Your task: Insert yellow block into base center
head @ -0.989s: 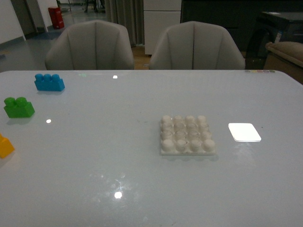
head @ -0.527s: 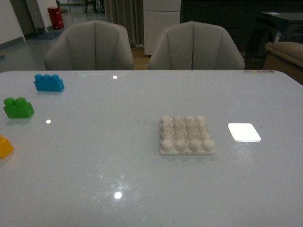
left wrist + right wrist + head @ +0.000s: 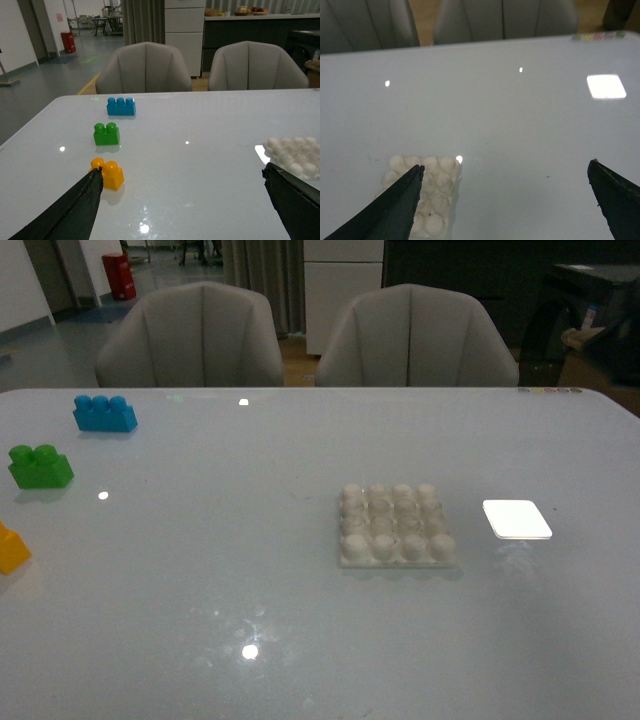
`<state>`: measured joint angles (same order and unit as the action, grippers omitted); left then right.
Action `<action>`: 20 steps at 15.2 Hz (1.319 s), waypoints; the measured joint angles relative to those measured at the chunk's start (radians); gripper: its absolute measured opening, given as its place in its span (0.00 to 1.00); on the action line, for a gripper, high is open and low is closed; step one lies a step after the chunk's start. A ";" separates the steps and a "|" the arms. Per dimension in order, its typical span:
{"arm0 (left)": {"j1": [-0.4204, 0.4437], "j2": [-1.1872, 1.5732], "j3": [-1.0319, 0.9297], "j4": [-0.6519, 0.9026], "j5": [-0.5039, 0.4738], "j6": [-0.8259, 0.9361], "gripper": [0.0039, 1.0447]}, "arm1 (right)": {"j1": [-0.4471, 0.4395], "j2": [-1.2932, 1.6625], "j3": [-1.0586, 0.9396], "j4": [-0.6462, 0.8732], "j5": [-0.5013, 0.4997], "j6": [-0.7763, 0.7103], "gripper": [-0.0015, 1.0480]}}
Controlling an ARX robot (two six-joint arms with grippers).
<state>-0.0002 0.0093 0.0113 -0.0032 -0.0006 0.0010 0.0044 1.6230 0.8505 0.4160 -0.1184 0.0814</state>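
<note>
The yellow block (image 3: 12, 548) lies at the table's left edge, half cut off in the front view; in the left wrist view it (image 3: 108, 172) sits just beside one finger. The white studded base (image 3: 396, 525) lies right of the table's middle, with nothing on its studs; it also shows in the left wrist view (image 3: 294, 156) and the right wrist view (image 3: 424, 191). My left gripper (image 3: 182, 172) is open and empty above the table. My right gripper (image 3: 505, 165) is open and empty, one finger over the base's edge. Only my right arm shows in the front view, as a dark blur at the upper right edge.
A green two-stud brick (image 3: 40, 466) and a blue three-stud brick (image 3: 104, 413) lie at the far left. A smooth bright white patch (image 3: 516, 519) lies right of the base. Two grey chairs (image 3: 190, 337) stand behind the table.
</note>
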 joint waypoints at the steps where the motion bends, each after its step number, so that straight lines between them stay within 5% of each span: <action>1: 0.000 0.000 0.000 0.000 0.000 0.000 0.94 | 0.032 0.164 0.123 -0.085 0.021 -0.002 0.94; 9: 0.000 0.000 0.000 0.000 0.000 0.000 0.94 | 0.205 0.587 0.473 -0.394 0.031 0.049 0.94; 20: 0.000 0.000 0.000 0.000 0.000 0.000 0.94 | 0.233 0.739 0.645 -0.468 0.052 0.105 0.94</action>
<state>-0.0002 0.0093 0.0113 -0.0032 -0.0006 0.0013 0.2371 2.3623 1.4952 -0.0521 -0.0662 0.1867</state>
